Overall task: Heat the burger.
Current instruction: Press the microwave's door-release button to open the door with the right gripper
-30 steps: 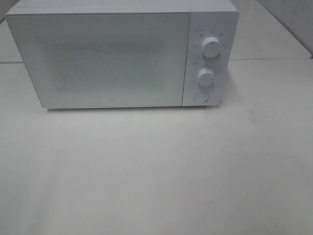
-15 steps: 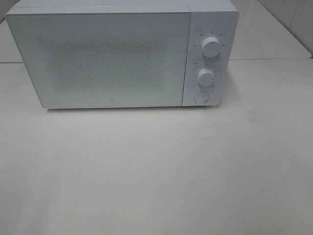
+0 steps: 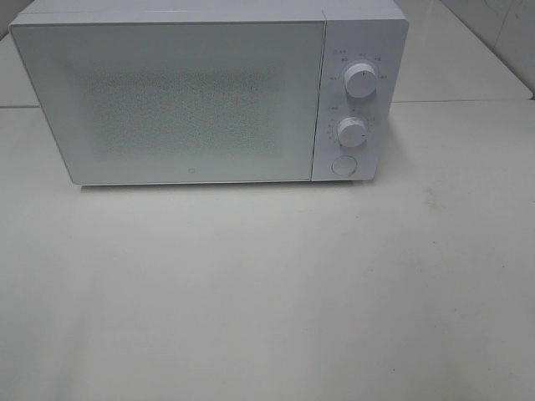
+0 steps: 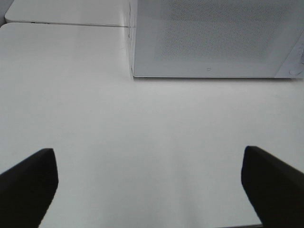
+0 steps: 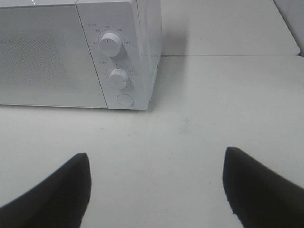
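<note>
Mostly the high view is taken up by a white microwave [image 3: 192,92] across the upper part of the frame, its top edge cut off. Its door [image 3: 167,100] is shut, and the speckled panel lets nothing inside be seen. At the upper right sit the upper knob [image 3: 360,79], the lower knob [image 3: 352,132] and a round button [image 3: 343,165]; the marks around them are too small to read. The burger shows in no view, so its place cannot be told. Bare table [image 3: 267,292] fills the lower half.

The claws show only in the wrist views, as dark fingertips cut off by the frame edge. The left claw [image 4: 147,156] gapes wide over bare table, holding nothing. The right claw [image 5: 156,156] also stands open and empty, facing the microwave's knob side.
</note>
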